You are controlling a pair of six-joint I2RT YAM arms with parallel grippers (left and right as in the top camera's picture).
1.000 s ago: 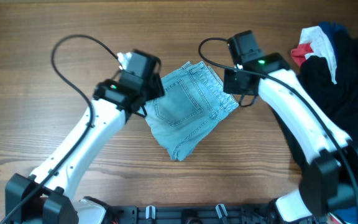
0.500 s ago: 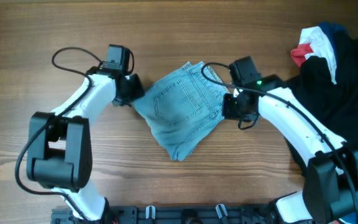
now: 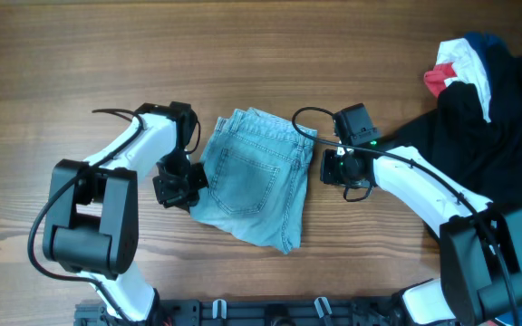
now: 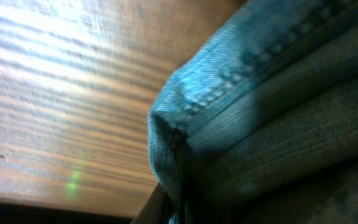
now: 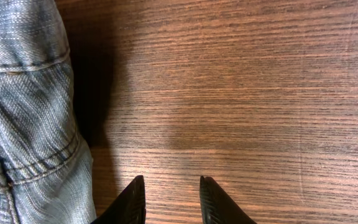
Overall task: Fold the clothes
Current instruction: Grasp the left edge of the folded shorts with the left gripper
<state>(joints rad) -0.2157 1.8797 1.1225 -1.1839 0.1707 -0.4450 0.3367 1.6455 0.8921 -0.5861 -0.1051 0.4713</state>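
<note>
Left pincer (image 3: 181, 185) now tight on jeans (image 3: 256, 172).

The folded pale-blue denim jeans (image 3: 254, 177) lie flat near the middle of the brown wooden tabletop (image 3: 62, 54), waistband toward the far edge. The left pincer (image 3: 191, 184) sits at the left edge of the jeans, closed on a fold of that edge. The right pincer (image 3: 328, 168) is just beside their right edge, over bare tabletop, its fingers (image 5: 131, 200) slightly apart with nothing between them. A heap of black, white, red and navy garments (image 3: 478, 86) lies at the far right of the tabletop, well apart from the jeans.
</note>
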